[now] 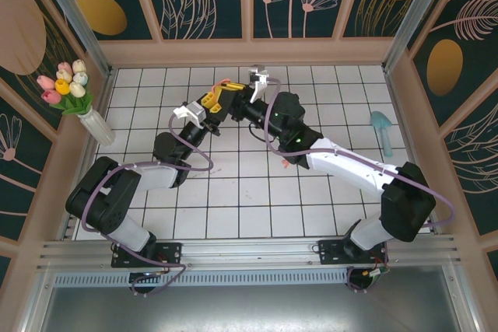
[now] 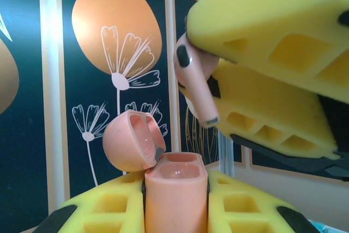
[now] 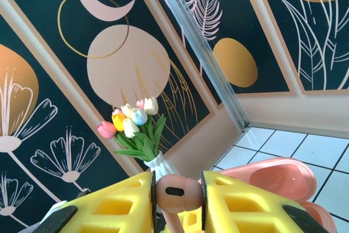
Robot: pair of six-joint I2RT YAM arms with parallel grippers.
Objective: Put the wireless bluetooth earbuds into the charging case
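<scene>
Low in the left wrist view, the left gripper [image 2: 175,214] is clamped on the pink charging case [image 2: 175,186], lid [image 2: 130,141] open. The right gripper [image 3: 178,203] pinches a salmon-pink earbud [image 2: 195,83] just above the case, toward the upper right.

- Showed black joint housings and white link shells on the left arm [image 1: 148,176] and the right arm [image 1: 350,167].
- Carried a lilac cable [image 1: 194,165] looped alongside each.
- Ended in yellow finger pads [image 2: 262,31] moulded with square pockets.
- Stood on black base plates [image 1: 148,255].
</scene>
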